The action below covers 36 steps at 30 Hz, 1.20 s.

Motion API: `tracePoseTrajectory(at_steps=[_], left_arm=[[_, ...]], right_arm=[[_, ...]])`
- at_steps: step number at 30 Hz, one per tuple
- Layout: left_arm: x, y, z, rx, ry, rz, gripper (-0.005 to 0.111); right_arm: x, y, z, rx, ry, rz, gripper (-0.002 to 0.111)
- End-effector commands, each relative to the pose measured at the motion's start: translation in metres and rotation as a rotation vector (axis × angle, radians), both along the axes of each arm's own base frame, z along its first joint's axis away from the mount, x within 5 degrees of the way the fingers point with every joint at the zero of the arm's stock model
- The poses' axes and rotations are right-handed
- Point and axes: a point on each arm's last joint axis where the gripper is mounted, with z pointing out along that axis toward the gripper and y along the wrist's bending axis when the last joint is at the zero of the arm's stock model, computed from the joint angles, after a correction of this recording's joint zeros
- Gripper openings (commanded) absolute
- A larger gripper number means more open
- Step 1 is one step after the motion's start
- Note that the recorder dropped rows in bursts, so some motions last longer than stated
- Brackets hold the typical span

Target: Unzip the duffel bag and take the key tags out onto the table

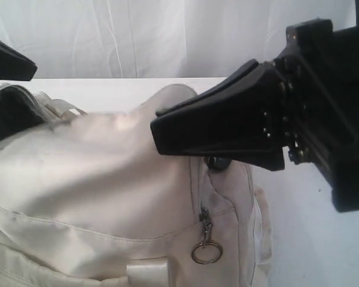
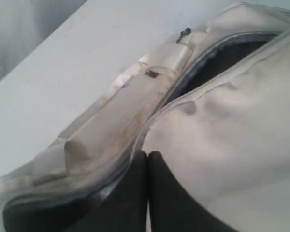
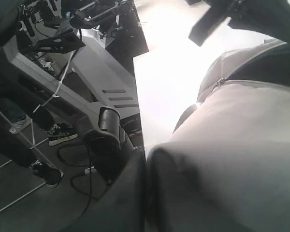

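Your duffel bag (image 1: 96, 179) lies on the white table (image 1: 311, 239) and fills most of the exterior view. Your left gripper (image 2: 147, 154) is in the air above the bag's open top. Its fingers (image 2: 130, 193) are pressed together; can't tell if a pull is pinched between them. Past the fingertips the zipper gapes open and dark grey lining (image 2: 232, 53) shows in the gap. A cream webbing handle (image 2: 111, 121) lies flat on the bag just beside that zipper, on the side nearer the bare table.

Your right gripper (image 1: 158, 128) is over the bag's other end, fingers closed, the tips touching the bag's fabric; can't tell if they're holding it. Just below that gripper a small black piece sits on the bag's end. Lower on the same end a side zipper pull hangs down with a metal ring (image 1: 206, 252).
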Motion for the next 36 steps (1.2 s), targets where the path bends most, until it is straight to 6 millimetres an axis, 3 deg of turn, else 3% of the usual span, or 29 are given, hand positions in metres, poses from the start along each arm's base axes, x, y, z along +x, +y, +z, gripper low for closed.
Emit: tracePoseTrajectory(at_steps=[1, 5, 14, 18, 23, 26, 31, 36], left_arm=[[-0.04, 0.006, 0.012, 0.031, 0.094, 0.029, 0.0], [-0.053, 0.009, 0.017, 0.042, 0.086, 0.047, 0.0], [-0.049, 0.008, 0.004, 0.039, 0.152, 0.044, 0.0], [-0.05, 0.008, -0.002, 0.03, 0.184, 0.059, 0.0], [-0.059, 0.008, 0.004, -0.017, 0.187, 0.113, 0.0], [-0.072, 0.01, 0.015, -0.066, 0.134, 0.16, 0.0], [-0.108, 0.013, 0.036, -0.145, -0.013, 0.192, 0.0], [-0.148, 0.016, 0.048, -0.199, -0.113, 0.209, 0.0]], right_arm=[[-0.006, -0.001, 0.002, 0.038, 0.002, 0.019, 0.0], [-0.006, -0.001, 0.002, 0.038, 0.002, 0.019, 0.0], [-0.007, -0.001, 0.002, 0.037, 0.008, 0.025, 0.0], [-0.019, 0.006, 0.002, 0.037, 0.007, 0.096, 0.002], [-0.036, 0.015, 0.0, 0.031, 0.018, 0.196, 0.008], [-0.04, 0.018, -0.011, 0.005, 0.054, 0.223, 0.008], [-0.039, 0.02, -0.049, -0.082, 0.171, 0.224, 0.008], [-0.04, 0.019, -0.08, -0.141, 0.226, 0.233, 0.02]])
